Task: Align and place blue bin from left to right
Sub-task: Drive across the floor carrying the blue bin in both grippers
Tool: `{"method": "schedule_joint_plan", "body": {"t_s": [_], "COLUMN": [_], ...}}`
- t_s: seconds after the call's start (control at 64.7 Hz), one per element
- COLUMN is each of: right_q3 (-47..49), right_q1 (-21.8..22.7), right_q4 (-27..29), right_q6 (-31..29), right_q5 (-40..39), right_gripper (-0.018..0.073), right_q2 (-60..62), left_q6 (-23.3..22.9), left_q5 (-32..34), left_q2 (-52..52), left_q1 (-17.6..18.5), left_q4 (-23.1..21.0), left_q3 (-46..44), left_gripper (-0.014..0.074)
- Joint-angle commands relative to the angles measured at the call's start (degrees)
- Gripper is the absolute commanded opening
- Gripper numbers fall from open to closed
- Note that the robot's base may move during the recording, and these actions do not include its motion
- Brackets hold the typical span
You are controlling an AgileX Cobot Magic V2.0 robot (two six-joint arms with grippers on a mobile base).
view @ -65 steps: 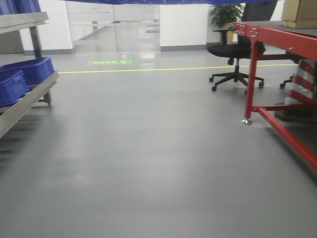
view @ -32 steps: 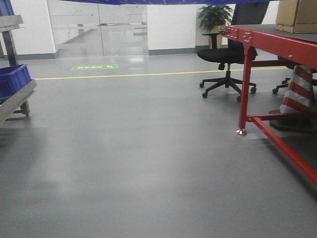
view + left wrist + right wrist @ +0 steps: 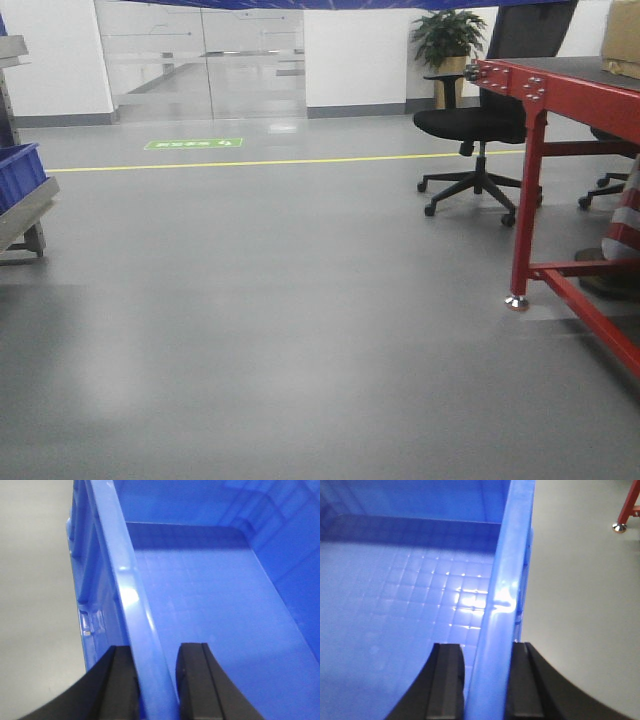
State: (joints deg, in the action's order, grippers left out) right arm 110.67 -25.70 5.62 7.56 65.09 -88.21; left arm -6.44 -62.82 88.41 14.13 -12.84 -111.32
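The blue bin (image 3: pixel 210 610) is held between both arms, and I look down into its empty gridded inside. My left gripper (image 3: pixel 155 652) is shut on its left rim (image 3: pixel 125 587), one black finger outside the wall and one inside. On the opposite rim (image 3: pixel 507 590), my right gripper (image 3: pixel 486 650) is shut the same way. Grey floor shows beside the bin in both wrist views. In the front view only a blue strip of the bin (image 3: pixel 330 3) crosses the top edge, and neither gripper appears there.
A red metal table (image 3: pixel 528 180) stands on the right, its foot (image 3: pixel 619 527) near the bin's right side. Behind it are a black office chair (image 3: pixel 475 125) and a potted plant (image 3: pixel 447 35). A shelf with a darker blue bin (image 3: pixel 15 172) is at the far left. A yellow floor line (image 3: pixel 280 160) runs across.
The front view has swung: the left shelf and its navy bins slid almost out of frame. The red table and chair shifted left, then back right and closer.
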Motion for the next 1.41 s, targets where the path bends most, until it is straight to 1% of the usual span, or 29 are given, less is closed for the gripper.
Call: {"method": "schedule_joint_plan", "body": {"t_s": [0.0, 0.711, 0.819, 1.391], "right_q3": [0.63, 0.63, 0.63, 0.63], "right_q1": [-0.15, -0.15, -0.15, -0.15], "right_q4": [1.59, 1.59, 1.59, 1.59], "right_q6": [-1.27, -1.27, -1.27, -1.27], "right_q5": [-5.56, -5.56, -5.56, -5.56], "right_gripper": [-0.0153, -0.0153, -0.0153, -0.0153], "right_q2": [1.47, 1.47, 1.47, 1.47], "left_q6": [1.32, 1.32, 1.32, 1.32], "left_q5": [4.24, 4.27, 4.36, 4.36], "left_q2": [-1.20, -1.20, -1.20, -1.20], "left_q1": [0.39, 0.39, 0.39, 0.39], "left_q4": [-1.95, -2.16, -0.93, -0.93], "left_q3": [-0.94, -0.94, -0.94, -0.94], "left_gripper": [-0.0111, -0.0111, -0.0111, -0.0111]}}
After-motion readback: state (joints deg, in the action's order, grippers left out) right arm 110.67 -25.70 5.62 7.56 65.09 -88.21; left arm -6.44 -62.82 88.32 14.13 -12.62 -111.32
